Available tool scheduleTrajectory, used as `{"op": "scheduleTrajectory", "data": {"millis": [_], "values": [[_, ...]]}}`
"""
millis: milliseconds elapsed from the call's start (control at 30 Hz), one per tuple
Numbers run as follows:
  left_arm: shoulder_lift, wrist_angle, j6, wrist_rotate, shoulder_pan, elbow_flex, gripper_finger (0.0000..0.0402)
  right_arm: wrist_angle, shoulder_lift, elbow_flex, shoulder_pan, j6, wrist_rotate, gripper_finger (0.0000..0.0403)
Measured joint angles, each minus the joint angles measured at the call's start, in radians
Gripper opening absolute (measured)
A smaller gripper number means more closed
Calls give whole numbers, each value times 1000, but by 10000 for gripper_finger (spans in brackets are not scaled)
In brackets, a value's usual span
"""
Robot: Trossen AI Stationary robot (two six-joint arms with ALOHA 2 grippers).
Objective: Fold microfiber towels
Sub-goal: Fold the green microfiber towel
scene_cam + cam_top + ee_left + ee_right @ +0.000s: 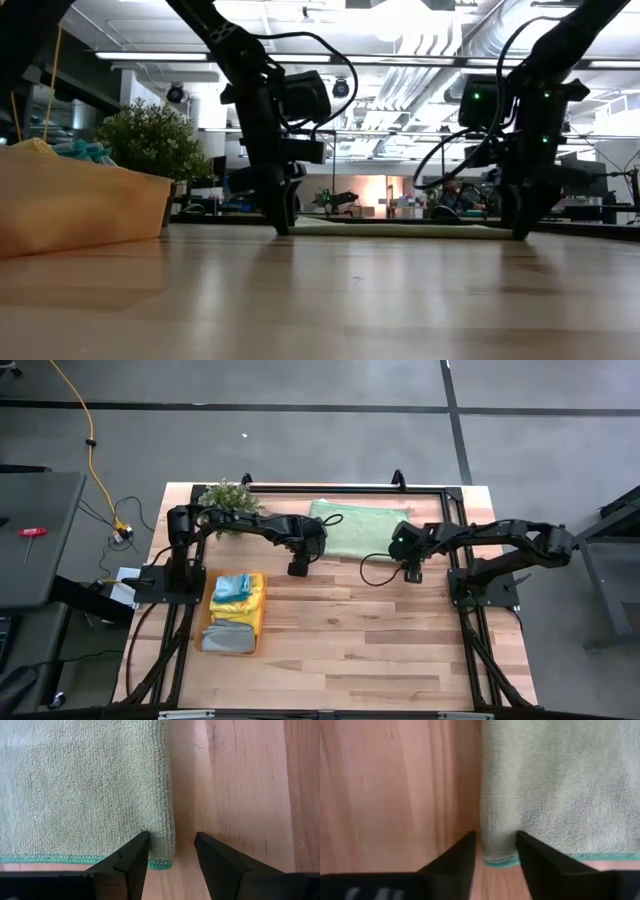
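A pale green microfiber towel (355, 530) lies flat on the table's far middle. My left gripper (298, 568) is open, pointing down over the towel's near left corner (167, 862). One finger is over the cloth and one over bare wood. My right gripper (412, 572) is open in the same way over the near right corner (492, 860). In the low view both grippers (283, 225) (522, 228) reach down to the tabletop. Yellow, blue and grey towels (237, 592) lie stacked in an orange tray (258, 622). My left gripper straddles the towel's left side edge (170, 820) close to the near corner, from above. I cannot tell whether its fingertips touch the cloth. My right gripper straddles the right side edge (484, 820) close to the near corner, from above. I cannot tell whether it touches.
A small green plant (230, 495) stands at the far left, behind the left arm. The orange tray sits at the near left. Bare wood (380, 640) spreads across the table's near middle and right.
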Motion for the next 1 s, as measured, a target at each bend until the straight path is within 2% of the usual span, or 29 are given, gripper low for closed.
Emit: {"op": "scheduleTrajectory", "data": {"millis": [133,200,267,333,400,600,700,767,867,1000], "values": [[0,-7,-44,7,-4,0,138,-5,-1,-10,2,37,-1,80],[0,-10,-90,5,-12,0,111,-2,-1,-9,8,66,9,34],[0,-14,-136,-1,-25,-1,74,4,-1,-9,22,122,18,10],[0,-16,-180,-12,-43,-1,33,2,-1,-9,41,215,19,14],[0,-18,-242,-11,-64,-1,10,-21,1,1,63,312,-2,13],[-18,-141,-382,38,-134,0,6,-82,2,51,124,547,-239,2],[-50,-238,-407,163,-150,-4,5,-152,-8,105,138,578,-374,2],[-81,-280,-415,223,-156,-7,4,-196,-19,147,136,577,-421,1],[-143,-313,-425,261,-136,-4,2,-255,-20,201,110,573,-410,1],[-179,-303,-431,245,-78,-6,2,-262,-20,235,35,585,-337,1]]}}
